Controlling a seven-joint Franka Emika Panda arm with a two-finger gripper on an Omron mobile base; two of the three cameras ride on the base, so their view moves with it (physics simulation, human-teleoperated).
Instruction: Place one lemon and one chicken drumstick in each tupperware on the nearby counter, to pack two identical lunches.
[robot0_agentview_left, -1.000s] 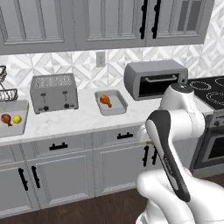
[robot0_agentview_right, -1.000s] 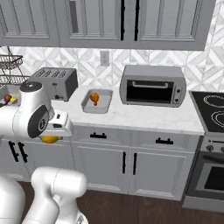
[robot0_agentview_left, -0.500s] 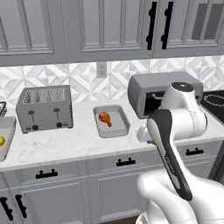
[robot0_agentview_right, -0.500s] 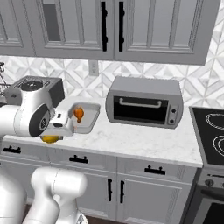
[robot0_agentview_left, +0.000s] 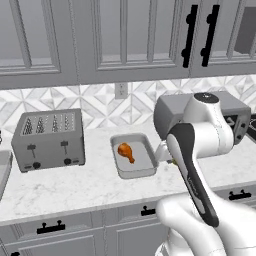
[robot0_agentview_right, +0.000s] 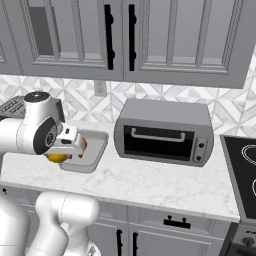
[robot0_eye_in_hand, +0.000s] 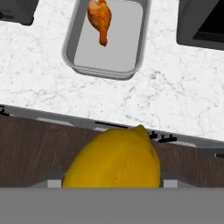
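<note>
My gripper (robot0_agentview_right: 63, 151) is shut on a yellow lemon (robot0_eye_in_hand: 112, 160), which fills the bottom of the hand view. It hangs in front of the counter's edge, above the dark floor. Ahead on the white marble counter (robot0_eye_in_hand: 179, 100) lies a grey tupperware (robot0_eye_in_hand: 119, 43) holding one chicken drumstick (robot0_eye_in_hand: 99, 16). In the left base view the same tupperware (robot0_agentview_left: 143, 158) with its drumstick (robot0_agentview_left: 126, 152) sits just left of my arm. From the right base view the lemon (robot0_agentview_right: 56, 158) peeks out under the hand, at the near edge of the tupperware (robot0_agentview_right: 98, 152).
A silver toaster (robot0_agentview_left: 47, 137) stands left of the tupperware. A grey toaster oven (robot0_agentview_right: 165, 132) stands right of it, with a black stove top (robot0_agentview_right: 244, 167) beyond. Wall cabinets hang overhead. Drawers with black handles (robot0_eye_in_hand: 127, 126) run under the counter.
The whole picture has shifted: the base has driven towards the counter, bringing the tupperware with the drumstick closer. The lemon has stayed in my gripper.
</note>
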